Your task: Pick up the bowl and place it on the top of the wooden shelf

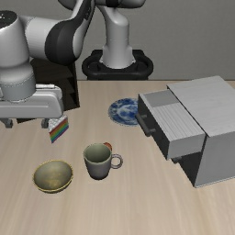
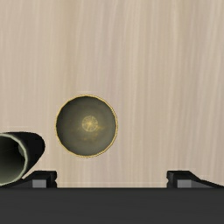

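Your gripper [image 2: 114,180] hangs over the table [image 2: 166,70], jaws wide apart. The bowl [image 2: 87,127] sits upright on the table near the mug [image 2: 16,157], well apart from the grey shelf [image 1: 207,119]. Any print on the small striped packet [image 1: 60,130] is too small for you to read.

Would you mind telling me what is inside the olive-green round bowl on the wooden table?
Nothing lies inside the olive-green round bowl: the wrist view shows its bare inner surface with a paler centre. The patch of wooden table beneath it is covered.
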### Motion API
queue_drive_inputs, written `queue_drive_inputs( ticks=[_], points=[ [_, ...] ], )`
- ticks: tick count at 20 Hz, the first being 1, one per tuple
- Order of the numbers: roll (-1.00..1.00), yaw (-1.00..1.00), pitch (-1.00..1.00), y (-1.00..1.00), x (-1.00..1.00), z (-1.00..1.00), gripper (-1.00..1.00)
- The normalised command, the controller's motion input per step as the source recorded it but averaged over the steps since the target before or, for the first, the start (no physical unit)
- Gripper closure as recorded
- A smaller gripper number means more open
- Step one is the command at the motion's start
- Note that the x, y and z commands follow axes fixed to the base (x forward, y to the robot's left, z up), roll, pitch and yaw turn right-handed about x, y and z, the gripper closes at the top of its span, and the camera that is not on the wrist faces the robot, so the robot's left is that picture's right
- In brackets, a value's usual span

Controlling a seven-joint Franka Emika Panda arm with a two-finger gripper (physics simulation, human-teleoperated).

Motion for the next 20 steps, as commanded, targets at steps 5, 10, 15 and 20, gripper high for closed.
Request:
queue_drive_inputs(
  ticks=[5, 10, 15, 20],
  points=[
    [0.0, 0.0, 0.0, 0.0, 0.0, -1.0, -1.0],
    [0.0, 0.0, 0.0, 0.0, 0.0, -1.0, -1.0],
    [0.0, 0.0, 0.0, 0.0, 0.0, -1.0, -1.0],
    [0.0, 0.0, 0.0, 0.0, 0.0, -0.8, 1.0]
  ],
)
